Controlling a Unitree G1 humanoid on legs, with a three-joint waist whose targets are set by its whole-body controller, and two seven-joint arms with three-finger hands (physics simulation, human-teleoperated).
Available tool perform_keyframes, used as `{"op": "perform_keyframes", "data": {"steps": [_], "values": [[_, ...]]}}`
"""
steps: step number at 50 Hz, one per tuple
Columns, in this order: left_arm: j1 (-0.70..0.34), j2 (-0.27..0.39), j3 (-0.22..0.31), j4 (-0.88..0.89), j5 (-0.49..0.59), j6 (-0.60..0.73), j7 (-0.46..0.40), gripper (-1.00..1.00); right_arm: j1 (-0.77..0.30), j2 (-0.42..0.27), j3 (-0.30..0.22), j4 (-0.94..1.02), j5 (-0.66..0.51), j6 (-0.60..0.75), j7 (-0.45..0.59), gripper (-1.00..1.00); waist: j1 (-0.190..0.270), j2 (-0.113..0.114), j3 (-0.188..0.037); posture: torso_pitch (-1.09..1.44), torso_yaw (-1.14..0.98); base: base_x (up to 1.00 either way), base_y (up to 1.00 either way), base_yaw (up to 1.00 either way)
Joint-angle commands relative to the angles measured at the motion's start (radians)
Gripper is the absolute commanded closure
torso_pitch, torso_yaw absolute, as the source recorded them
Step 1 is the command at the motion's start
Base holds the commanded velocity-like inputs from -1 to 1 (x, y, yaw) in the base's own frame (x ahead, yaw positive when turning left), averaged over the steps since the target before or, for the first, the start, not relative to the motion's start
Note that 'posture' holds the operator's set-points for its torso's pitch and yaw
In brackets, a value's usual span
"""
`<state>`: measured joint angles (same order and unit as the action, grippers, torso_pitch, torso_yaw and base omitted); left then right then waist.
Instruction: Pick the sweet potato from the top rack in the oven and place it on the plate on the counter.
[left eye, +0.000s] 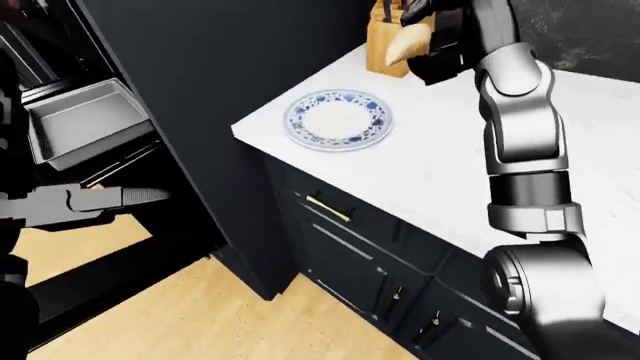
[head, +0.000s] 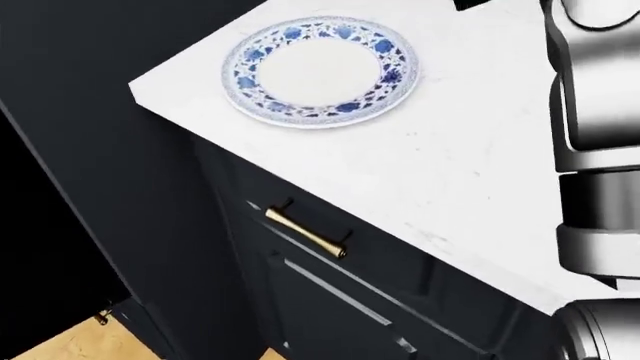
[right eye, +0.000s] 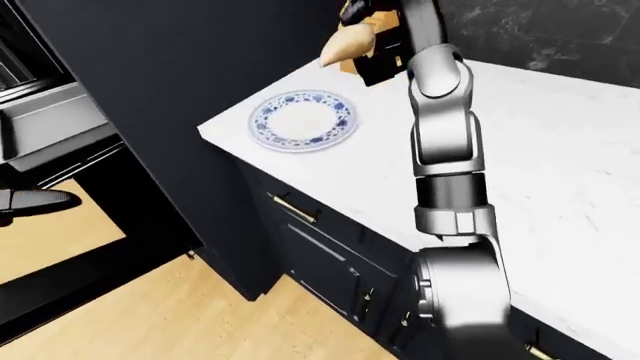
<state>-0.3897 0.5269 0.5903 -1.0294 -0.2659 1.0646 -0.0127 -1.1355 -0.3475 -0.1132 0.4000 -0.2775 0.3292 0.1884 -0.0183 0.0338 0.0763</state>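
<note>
R hand (right eye: 372, 41) closed on potato (right eye: 345, 43), held above counter (head: 470, 187); plate (head: 320, 71) lies lower-left near counter corner. L hand (left eye: 95, 201) empty, fingers extended.

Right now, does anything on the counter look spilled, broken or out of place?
Nothing stands out. The plate lies flat and empty on the counter, no spill. The right hand holds the sweet potato above it.

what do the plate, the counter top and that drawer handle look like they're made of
Plate: likely glazed ceramic, given its glossy white centre and blue floral rim. Counter top: looks like marble or quartz, white with faint grey veining. Drawer handle: apparently polished brass, a shiny gold bar.
</note>
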Motion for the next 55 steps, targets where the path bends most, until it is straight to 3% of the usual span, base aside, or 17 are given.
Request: {"op": "perform_keyframes", "data": {"steps": [1, 2, 4, 5, 6, 8, 10, 11, 12, 15, 21, 22, 24, 29, 30, 38, 55], "values": [[-0.021, 0.026, 0.027, -0.018, 0.003, -0.033, 0.019, -1.0, -0.07, -0.005, 0.009, -0.052, 0.003, -0.051, 0.0, 1.0, 0.012, -0.033, -0.024, 0.0, 0.0, 0.65, 0.52, 0.0], [-0.021, 0.027, 0.027, -0.018, -0.001, -0.032, 0.022, -1.0, -0.075, -0.006, 0.014, -0.031, -0.014, -0.05, -0.011, 1.0, 0.013, -0.044, -0.019, 0.0, 0.0, 0.75, 0.72, 0.0], [-0.014, 0.028, 0.026, -0.018, -0.005, -0.037, 0.029, -1.0, -0.075, -0.007, 0.019, -0.014, -0.029, -0.07, -0.014, 1.0, 0.015, -0.053, -0.032, 0.0, 0.0, 0.63, 0.69, 0.0], [-0.01, 0.03, 0.026, -0.018, -0.006, -0.04, 0.029, -1.0, -0.077, -0.003, 0.013, -0.007, -0.032, -0.061, -0.02, 0.99, 0.02, -0.069, -0.019, 0.0, 0.0, 0.11, 0.09, 0.0], [-0.007, 0.029, 0.024, -0.018, -0.007, -0.043, 0.031, -1.0, -0.074, 0.002, 0.012, -0.026, -0.023, -0.062, -0.004, 1.0, 0.016, -0.051, -0.05, 0.0, 0.0, 0.0, 0.0, 0.0], [-0.005, 0.027, 0.025, -0.018, -0.007, -0.045, 0.032, -1.0, -0.079, 0.014, -0.007, -0.024, 0.006, -0.066, -0.001, 1.0, 0.009, -0.026, -0.032, 0.0, 0.0, 0.0, 0.0, 0.0], [-0.002, 0.026, 0.024, -0.018, -0.003, -0.046, 0.029, -1.0, -0.074, 0.005, 0.012, -0.011, -0.031, -0.07, -0.015, 1.0, 0.013, 0.037, -0.032, 0.0, 0.0, 0.0, 0.0, 0.0], [0.001, 0.024, 0.027, -0.018, -0.001, -0.049, 0.028, -1.0, -0.073, 0.007, 0.008, -0.01, -0.025, -0.066, -0.013, 1.0, 0.006, 0.02, -0.036, 0.0, 0.0, 0.0, 0.0, 0.0], [0.006, 0.023, 0.028, -0.018, 0.0, -0.053, 0.028, -1.0, -0.07, 0.007, 0.015, -0.009, -0.028, -0.068, -0.005, 1.0, 0.006, 0.018, -0.02, 0.0, 0.0, 0.0, 0.0, 0.0], [0.012, 0.019, 0.028, -0.018, 0.0, -0.059, 0.028, -1.0, -0.065, 0.01, 0.036, -0.006, -0.06, -0.059, 0.015, 1.0, 0.009, 0.025, -0.016, 0.0, 0.0, 0.0, 0.0, 0.0], [0.01, 0.019, 0.029, -0.018, 0.008, -0.056, 0.022, -1.0, -0.088, 0.023, 0.06, 0.06, -0.173, -0.032, 0.038, 1.0, 0.018, -0.053, 0.002, 0.0, 0.0, 0.0, 0.0, 0.0], [0.01, 0.018, 0.03, -0.018, 0.009, -0.056, 0.022, -1.0, -0.093, 0.025, 0.057, 0.067, -0.188, -0.031, 0.036, 1.0, 0.023, -0.018, -0.01, 0.0, 0.0, 0.0, 0.0, 0.0], [0.011, 0.019, 0.033, -0.018, 0.01, -0.056, 0.018, -1.0, -0.11, 0.03, 0.052, 0.062, -0.196, -0.003, 0.071, 1.0, 0.019, -0.011, -0.03, 0.0, 0.0, 0.0, 0.0, 0.0], [0.019, 0.014, 0.035, -0.018, 0.015, -0.064, 0.015, -1.0, -0.134, 0.041, 0.075, 0.081, -0.265, 0.069, 0.143, 1.0, 0.01, 0.008, -0.04, 0.0, 0.0, 0.0, 0.0, 0.0], [0.019, 0.012, 0.036, -0.018, 0.016, -0.067, 0.014, -1.0, -0.136, 0.036, 0.103, 0.103, -0.324, 0.071, 0.136, 1.0, 0.007, 0.01, -0.042, 0.0, 0.0, 0.0, 0.0, 0.0], [0.034, 0.014, 0.056, -0.018, 0.005, -0.079, 0.012, -1.0, -0.206, 0.066, 0.119, 0.244, -0.46, 0.01, 0.249, 1.0, -0.003, 0.014, -0.042, 0.0, 0.0, 0.0, 0.0, 0.0], [0.069, 0.022, 0.056, -0.018, -0.026, -0.107, 0.046, -1.0, -0.191, 0.123, 0.138, 0.355, -0.614, -0.131, 0.421, 1.0, -0.003, 0.021, -0.034, 0.0, 0.0, 0.0, 0.0, 0.0]]}}
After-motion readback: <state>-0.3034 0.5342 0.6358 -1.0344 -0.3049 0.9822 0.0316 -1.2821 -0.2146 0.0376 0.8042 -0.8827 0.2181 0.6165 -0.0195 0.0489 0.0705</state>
